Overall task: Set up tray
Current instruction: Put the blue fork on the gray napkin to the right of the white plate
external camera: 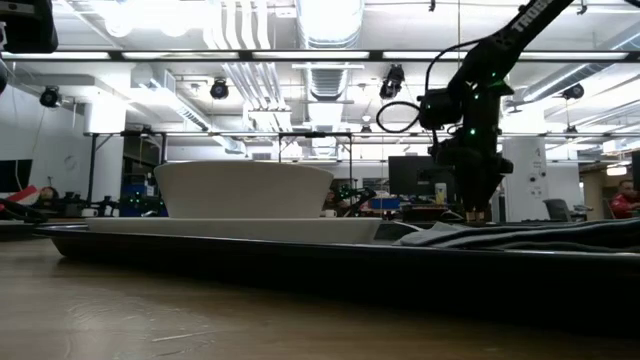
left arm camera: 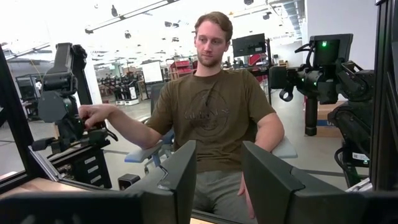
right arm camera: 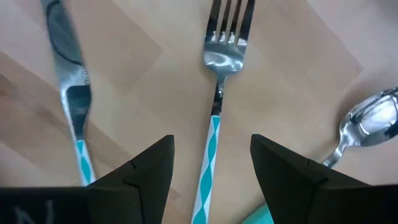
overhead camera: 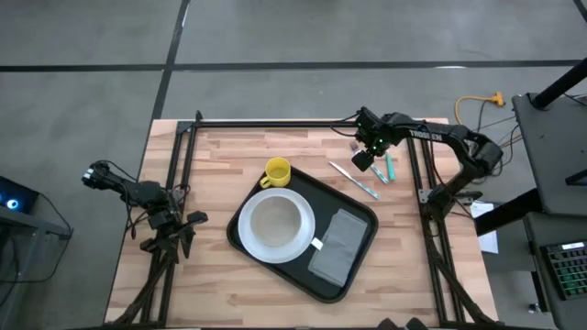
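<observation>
Right gripper (right arm camera: 211, 168) is being held open, jaws straddling the teal-and-white-handled steel fork (right arm camera: 214, 93) on the pale wooden table (overhead camera: 229, 151).

Nothing is being grasped yet; the fork handle is lying between the spread fingers (right arm camera: 143, 171), a matching knife (right arm camera: 71, 87) just to one side and a spoon (right arm camera: 367, 124) to the other. The large matte black rectangular tray (overhead camera: 362, 215) is sitting near the claw, toward the table's middle, carrying a round white plate with a bowl (overhead camera: 272, 223) and a folded grey cloth (overhead camera: 339, 243); a yellow mug (overhead camera: 277, 171) is touching its rim. For a clean pick, the jaws should be lowered squarely over the handle, kept clear of both neighbours. The left gripper (left arm camera: 217, 180), also open, is being parked empty at the table's edge.
</observation>
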